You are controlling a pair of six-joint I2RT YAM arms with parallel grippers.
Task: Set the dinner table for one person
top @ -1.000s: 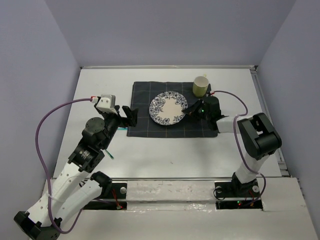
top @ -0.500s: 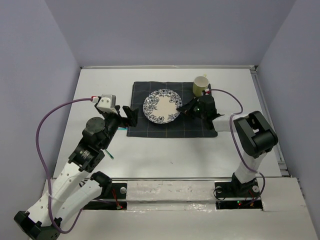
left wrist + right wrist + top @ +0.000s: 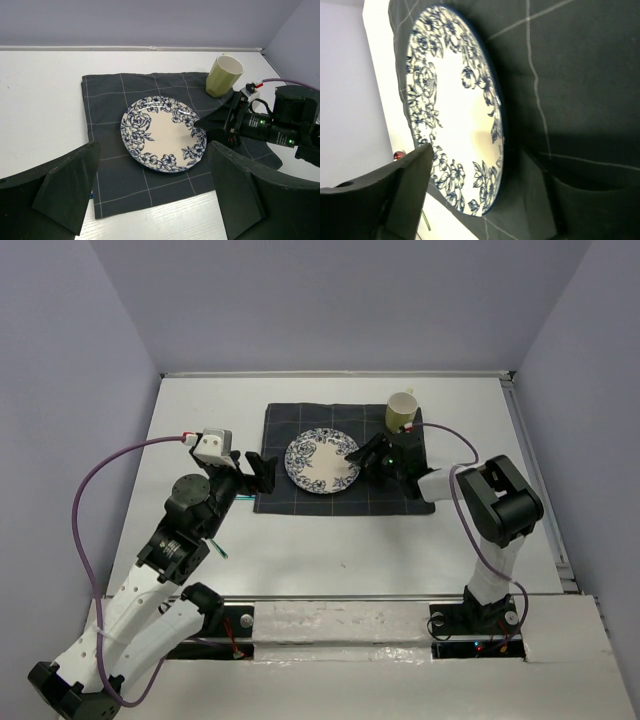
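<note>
The dinner table [image 3: 200, 410] is a white top with a dark navy checked mat [image 3: 285, 425] at its middle back. On the mat lies a blue-flowered white plate [image 3: 322, 461] [image 3: 164, 133] [image 3: 447, 120]. My right gripper [image 3: 372, 457] [image 3: 479, 152] is low at the plate's right rim, open, with the rim between its spread fingers [image 3: 405, 190] and touched by neither. My left gripper [image 3: 258, 470] [image 3: 152, 200] hovers over the mat's near left edge, open and empty. A pale green mug [image 3: 402, 411] [image 3: 224, 75] stands upright at the mat's back right corner.
Grey walls close the table on the left, back and right. The mug stands just behind the right gripper's wrist. A metal rail [image 3: 340, 598] runs across the near edge by the arm bases. A purple cable [image 3: 95, 490] loops left of the left arm.
The right gripper carried the plate leftward above the mat and set it down, then let go: its jaws have opened off the rim. The left arm has not moved.
</note>
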